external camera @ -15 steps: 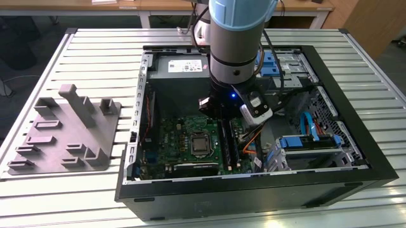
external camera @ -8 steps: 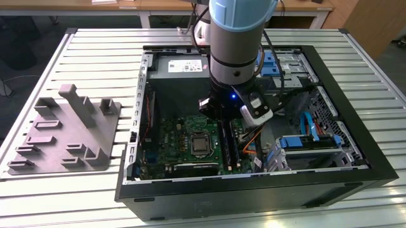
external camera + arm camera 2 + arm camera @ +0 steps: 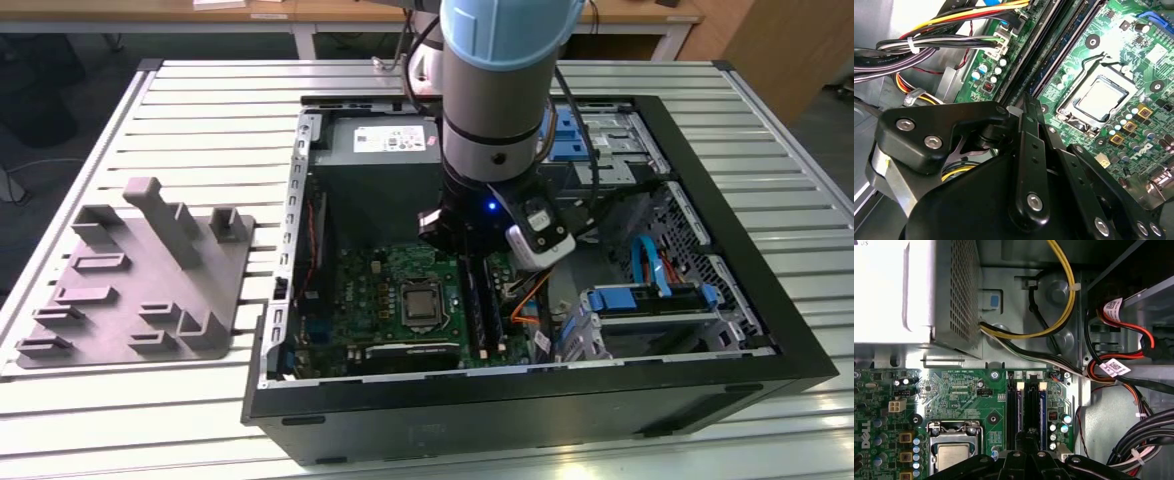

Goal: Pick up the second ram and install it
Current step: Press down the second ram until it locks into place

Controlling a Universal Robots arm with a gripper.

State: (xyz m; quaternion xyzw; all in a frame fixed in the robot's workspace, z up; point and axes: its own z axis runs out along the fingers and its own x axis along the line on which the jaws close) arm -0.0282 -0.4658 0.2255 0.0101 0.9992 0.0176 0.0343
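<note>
First wrist view: second ram (image 3: 1031,412), slim dark stick seated in slot.

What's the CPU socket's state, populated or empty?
Populated: a silver chip sits inside the CPU socket, under its metal frame, in both wrist views.

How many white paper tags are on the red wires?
2. One tag is farther from the green motherboard; the other tag is close beside it. More may be hidden.

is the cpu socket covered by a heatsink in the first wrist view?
No. The CPU socket on the motherboard lies bare, its metal lid and retention frame exposed with no heatsink or fan over it.
</note>
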